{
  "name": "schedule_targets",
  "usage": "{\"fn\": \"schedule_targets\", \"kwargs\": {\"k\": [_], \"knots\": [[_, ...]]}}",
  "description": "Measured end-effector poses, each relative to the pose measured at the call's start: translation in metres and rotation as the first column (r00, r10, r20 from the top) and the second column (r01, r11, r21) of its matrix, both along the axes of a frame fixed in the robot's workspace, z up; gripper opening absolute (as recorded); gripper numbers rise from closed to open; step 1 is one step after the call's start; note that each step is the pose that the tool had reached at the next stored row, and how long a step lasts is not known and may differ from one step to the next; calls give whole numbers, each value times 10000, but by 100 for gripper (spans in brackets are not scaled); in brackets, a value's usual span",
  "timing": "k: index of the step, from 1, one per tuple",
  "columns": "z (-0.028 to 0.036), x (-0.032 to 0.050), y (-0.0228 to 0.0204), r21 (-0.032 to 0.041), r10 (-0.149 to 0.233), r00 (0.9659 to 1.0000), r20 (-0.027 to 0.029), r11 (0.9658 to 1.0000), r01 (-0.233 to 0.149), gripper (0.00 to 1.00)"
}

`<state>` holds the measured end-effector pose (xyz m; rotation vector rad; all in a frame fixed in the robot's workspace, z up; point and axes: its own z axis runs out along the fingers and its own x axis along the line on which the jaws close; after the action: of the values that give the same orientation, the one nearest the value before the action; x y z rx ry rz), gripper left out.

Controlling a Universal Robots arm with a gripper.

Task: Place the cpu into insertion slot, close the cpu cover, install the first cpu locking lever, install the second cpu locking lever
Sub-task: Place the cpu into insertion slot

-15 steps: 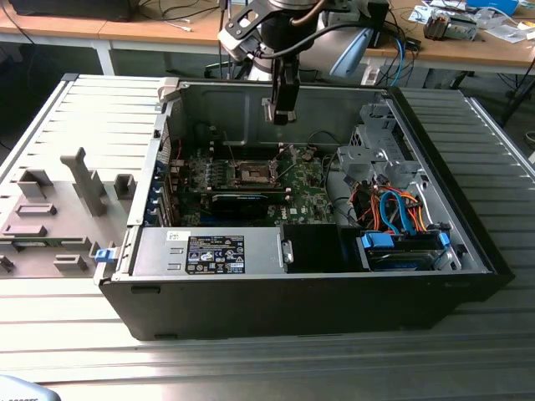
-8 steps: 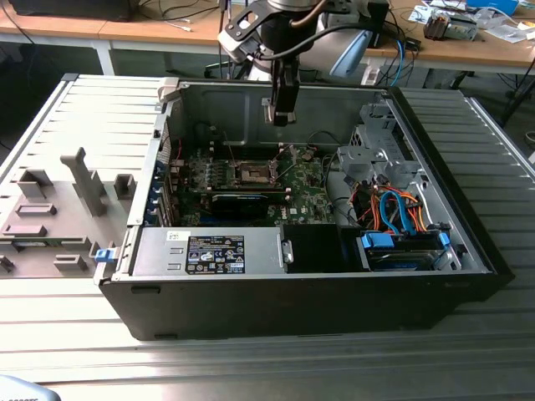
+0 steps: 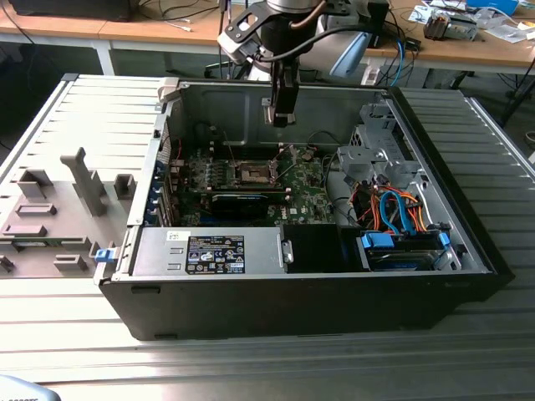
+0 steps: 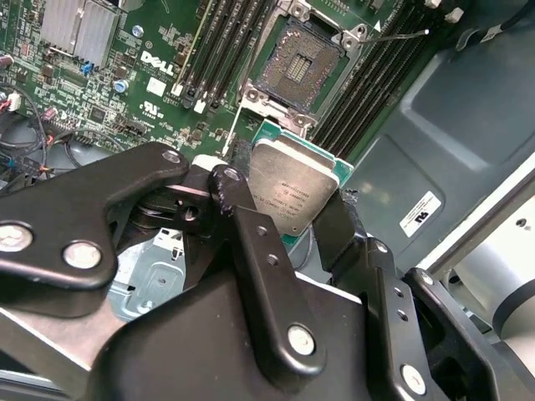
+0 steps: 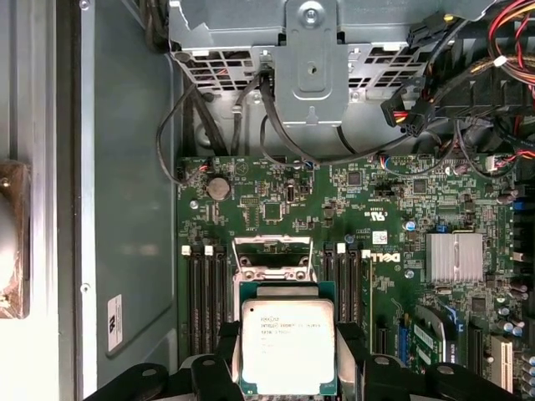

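My gripper hangs over the open computer case, above the green motherboard. It is shut on the cpu, a flat square chip with a silvery top and green edge, pinched by its sides between black fingers in both wrist views. The insertion slot lies uncovered below and ahead of the chip, dark centre inside a shiny metal rim. A silvery metal frame, apparently the cpu cover, stands raised just beyond the chip. A thin wire locking lever sticks out beside the socket.
Black memory slots flank the socket on both sides. A black graphics card and the power supply sit toward the front of the case. A drive cage with orange and blue cables occupies the exterior view's right.
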<state>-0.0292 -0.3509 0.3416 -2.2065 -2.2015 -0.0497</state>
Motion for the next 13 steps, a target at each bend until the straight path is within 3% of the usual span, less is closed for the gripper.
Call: {"fn": "schedule_targets", "kwargs": {"k": [13], "knots": [[-28, -1, -8, -1, 0, 10000, -1, 10000, 0, 55]]}}
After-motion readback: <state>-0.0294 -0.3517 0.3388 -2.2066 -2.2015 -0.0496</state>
